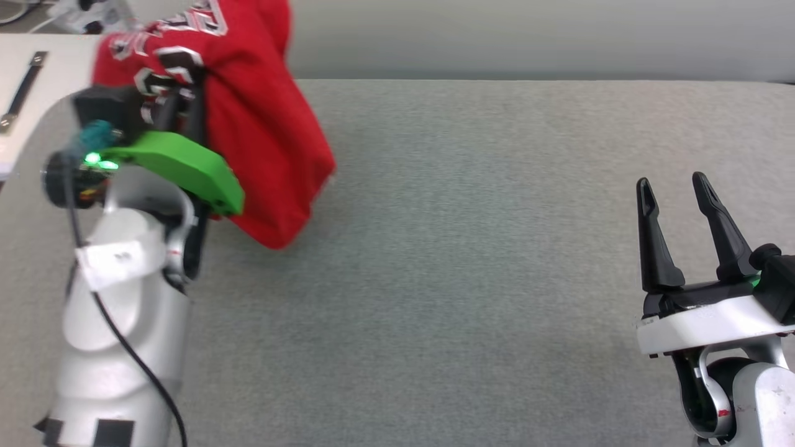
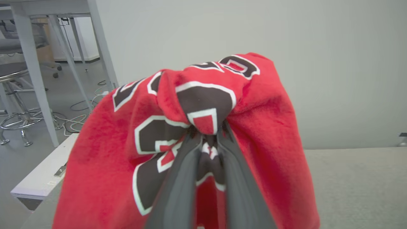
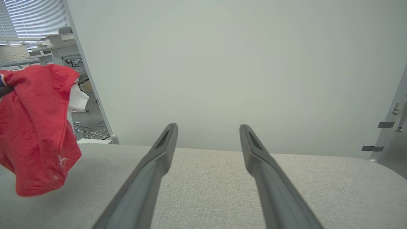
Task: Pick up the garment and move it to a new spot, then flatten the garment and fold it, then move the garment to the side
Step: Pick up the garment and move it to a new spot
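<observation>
The garment [image 1: 261, 124] is a bunched red jersey with black, white-outlined lettering, hanging in the air at the far left of the grey table. My left gripper [image 1: 180, 102] is shut on a fold of it. In the left wrist view the garment [image 2: 260, 127] drapes over both dark fingers [image 2: 181, 178], which pinch the lettered cloth. From the right wrist view the garment [image 3: 35, 127] hangs at the left, its lowest edge close above the surface, a bit of white sleeve showing. My right gripper [image 1: 674, 186] stands open at the lower right, its jaws apart with nothing between them [image 3: 206, 133].
The grey fabric-covered table [image 1: 472, 248] stretches wide between the arms. A white side surface with a dark strap [image 1: 22, 87] lies at the far left. A pale wall [image 3: 222, 63] stands behind the table; desks, stools and cables [image 2: 28, 117] lie beyond its left end.
</observation>
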You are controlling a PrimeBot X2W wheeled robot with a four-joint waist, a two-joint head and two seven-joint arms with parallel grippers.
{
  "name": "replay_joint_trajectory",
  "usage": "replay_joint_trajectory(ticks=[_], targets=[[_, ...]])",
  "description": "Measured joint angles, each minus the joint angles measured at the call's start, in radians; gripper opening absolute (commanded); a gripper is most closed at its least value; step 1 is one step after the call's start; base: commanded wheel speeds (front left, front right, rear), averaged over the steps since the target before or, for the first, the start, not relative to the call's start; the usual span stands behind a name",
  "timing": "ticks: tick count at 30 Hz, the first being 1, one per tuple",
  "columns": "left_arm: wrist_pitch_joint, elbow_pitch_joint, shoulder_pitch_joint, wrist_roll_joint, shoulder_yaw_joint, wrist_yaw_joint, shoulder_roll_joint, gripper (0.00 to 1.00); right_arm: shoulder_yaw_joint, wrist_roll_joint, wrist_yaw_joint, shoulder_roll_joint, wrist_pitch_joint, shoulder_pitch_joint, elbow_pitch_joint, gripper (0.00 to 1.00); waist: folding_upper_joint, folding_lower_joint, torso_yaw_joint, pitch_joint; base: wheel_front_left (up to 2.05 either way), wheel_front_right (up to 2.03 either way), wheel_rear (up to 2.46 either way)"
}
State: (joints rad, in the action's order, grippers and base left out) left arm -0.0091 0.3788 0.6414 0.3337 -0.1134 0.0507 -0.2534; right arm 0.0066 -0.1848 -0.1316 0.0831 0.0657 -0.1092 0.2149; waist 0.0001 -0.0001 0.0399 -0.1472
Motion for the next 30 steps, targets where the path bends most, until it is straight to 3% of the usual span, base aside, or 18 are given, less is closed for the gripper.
replay_joint_trajectory(ticks=[15, 21, 23, 30], targets=[[0.109, -0.170, -0.101, -0.022, -0.320, 0.052, 0.161, 0.00, -0.018, -0.009, 0.000, -0.002, 0.008, 0.005, -0.018, 1.00, 0.0000, 0.0000, -0.168, -0.079, 0.00, 0.00, 0.00], [0.144, -0.105, -0.162, -0.023, -0.451, 0.060, 0.189, 0.00, -0.013, -0.024, 0.000, -0.002, 0.022, 0.002, -0.027, 1.00, 0.0000, 0.0000, -0.203, -0.130, 0.00, 0.00, 0.00], [0.154, -0.022, -0.203, -0.008, -0.507, 0.061, 0.190, 0.00, -0.013, -0.024, 0.000, -0.002, 0.029, -0.002, -0.035, 1.00, 0.0000, 0.0000, -0.221, -0.157, 0.00, 0.00, 0.00], [0.102, 0.023, -0.208, 0.016, -0.556, 0.067, 0.194, 0.00, -0.020, -0.024, 0.000, 0.001, 0.033, -0.013, -0.051, 1.00, 0.0000, 0.0000, -0.210, -0.172, 0.00, 0.00, 0.00]])
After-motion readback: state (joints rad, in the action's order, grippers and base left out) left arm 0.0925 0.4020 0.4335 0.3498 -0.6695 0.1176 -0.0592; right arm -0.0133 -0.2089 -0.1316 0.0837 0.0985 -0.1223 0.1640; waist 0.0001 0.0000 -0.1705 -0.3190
